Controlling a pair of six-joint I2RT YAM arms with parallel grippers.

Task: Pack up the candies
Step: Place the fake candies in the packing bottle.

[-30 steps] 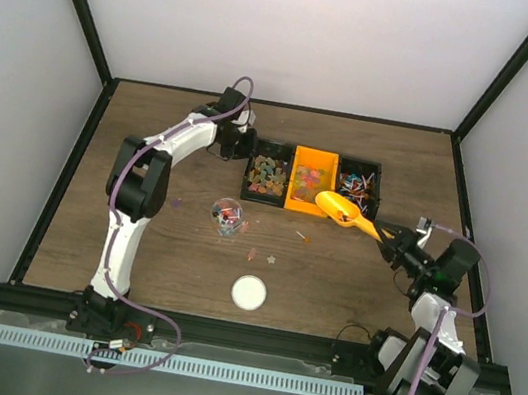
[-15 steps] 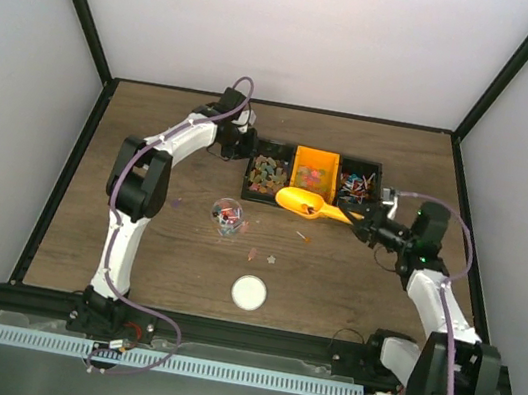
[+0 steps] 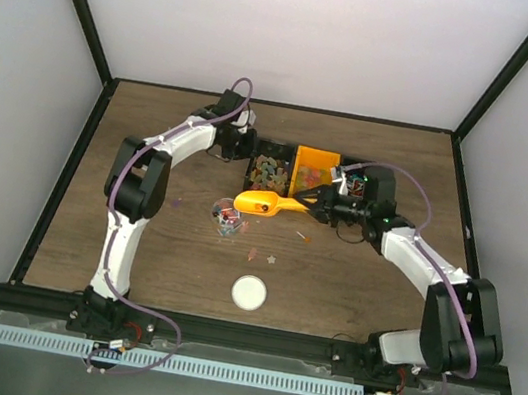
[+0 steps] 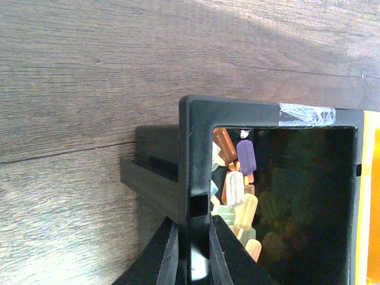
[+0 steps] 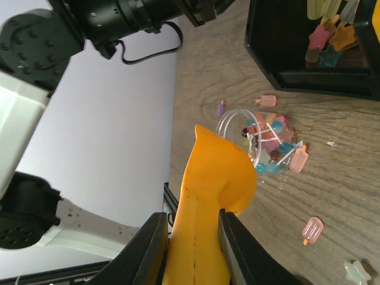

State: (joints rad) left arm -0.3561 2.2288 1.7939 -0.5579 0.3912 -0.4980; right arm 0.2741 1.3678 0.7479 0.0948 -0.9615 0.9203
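Right wrist – Q: right tool [image 5: 193, 237] pinches orange scoop [image 5: 208, 184] by cup [image 5: 237, 127]; risk?
A: Cup holds candies [image 5: 270, 139]; mouth off-centre → new ones land w/ strays [image 5: 313, 230] on tabletop [image 5: 356, 196]. Also left tool [image 4: 191, 249] clamps black bin [image 4: 193, 154] wall; a tug cld spill it.

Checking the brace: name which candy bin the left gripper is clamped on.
The leftmost black bin, holding pastel gummies: the left gripper pinches its outer wall. The orange bin beside it stands ungripped.
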